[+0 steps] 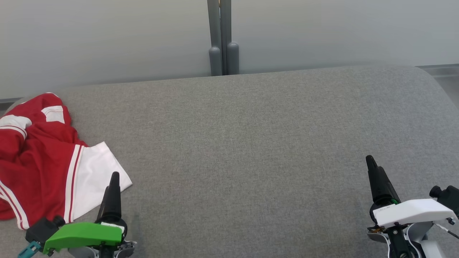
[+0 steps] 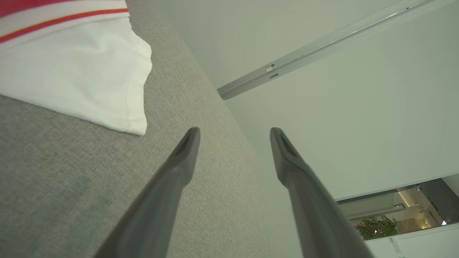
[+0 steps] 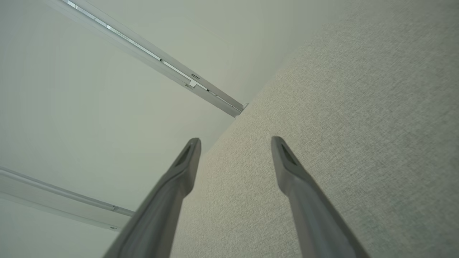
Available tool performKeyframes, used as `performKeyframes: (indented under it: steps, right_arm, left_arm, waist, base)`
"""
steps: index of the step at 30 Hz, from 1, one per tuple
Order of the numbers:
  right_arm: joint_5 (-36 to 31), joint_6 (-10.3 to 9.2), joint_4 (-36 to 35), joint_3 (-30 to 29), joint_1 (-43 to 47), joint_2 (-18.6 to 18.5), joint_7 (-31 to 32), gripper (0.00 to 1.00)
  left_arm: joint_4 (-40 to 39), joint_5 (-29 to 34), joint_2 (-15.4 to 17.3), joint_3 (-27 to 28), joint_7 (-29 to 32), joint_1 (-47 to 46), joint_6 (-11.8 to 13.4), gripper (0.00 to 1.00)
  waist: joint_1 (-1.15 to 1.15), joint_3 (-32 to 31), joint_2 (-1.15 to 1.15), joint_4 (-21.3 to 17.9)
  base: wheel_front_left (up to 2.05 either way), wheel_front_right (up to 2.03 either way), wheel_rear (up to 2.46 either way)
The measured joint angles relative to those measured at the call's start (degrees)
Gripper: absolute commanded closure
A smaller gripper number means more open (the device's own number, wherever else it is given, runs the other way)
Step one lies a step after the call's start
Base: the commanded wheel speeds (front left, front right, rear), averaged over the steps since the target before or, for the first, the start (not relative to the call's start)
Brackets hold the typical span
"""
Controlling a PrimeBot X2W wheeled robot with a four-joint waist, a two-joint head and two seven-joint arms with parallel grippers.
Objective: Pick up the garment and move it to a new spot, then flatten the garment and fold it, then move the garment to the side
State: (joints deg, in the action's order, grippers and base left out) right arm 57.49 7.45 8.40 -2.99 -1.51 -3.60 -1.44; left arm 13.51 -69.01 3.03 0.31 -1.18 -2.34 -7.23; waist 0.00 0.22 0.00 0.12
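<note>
Far left, garment (image 1: 39, 161) — red, white-trimmed, crumpled

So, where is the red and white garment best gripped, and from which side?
Probably the white corner of the garment: it lies flat and free on the grey cushion, nearest the open left gripper. Come from its right-hand edge in the head view, low along the cushion; the red part is bunched.

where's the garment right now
In the head view the garment lies crumpled at the far left of the grey cushion. The open left hand sits just to its right, near the front, apart from it.
</note>
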Motion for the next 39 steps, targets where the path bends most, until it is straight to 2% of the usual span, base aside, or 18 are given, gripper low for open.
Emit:
performKeyframes:
  steps: [1,9,20,39]
  right_arm:
    - [0.0,0.0,0.0,0.0,0.0,0.0,0.0,0.0]
    - [-9.18,0.01,-0.48,0.33,0.01,-0.18,-1.71,0.0]
    - [-18.58,0.01,0.14,1.51,0.02,-0.71,-3.7,0.0]
    - [-31.84,0.01,1.7,1.63,0.16,-1.41,-6.82,0.0]
  left_arm:
    - [0.0,0.0,0.0,0.0,0.0,0.0,0.0,0.0]
    - [-1.2,11.8,0.03,-0.55,-1.69,0.61,0.0,0.0]
    - [-1.57,22.86,-0.02,-1.7,-3.72,1.68,0.0,0.0]
    - [-0.67,35.26,0.9,-4.03,-7.06,1.88,-0.07,0.0]
  waist:
    - [0.0,0.0,0.0,0.0]
    - [0.0,-0.02,0.0,0.17]
    - [0.0,0.02,0.0,0.18]
    - [0.0,-0.26,0.0,0.33]
  base:
    - [0.0,0.0,0.0]
    - [0.0,0.0,0.0]
    - [0.0,0.0,0.0]
    - [0.0,0.0,0.0]
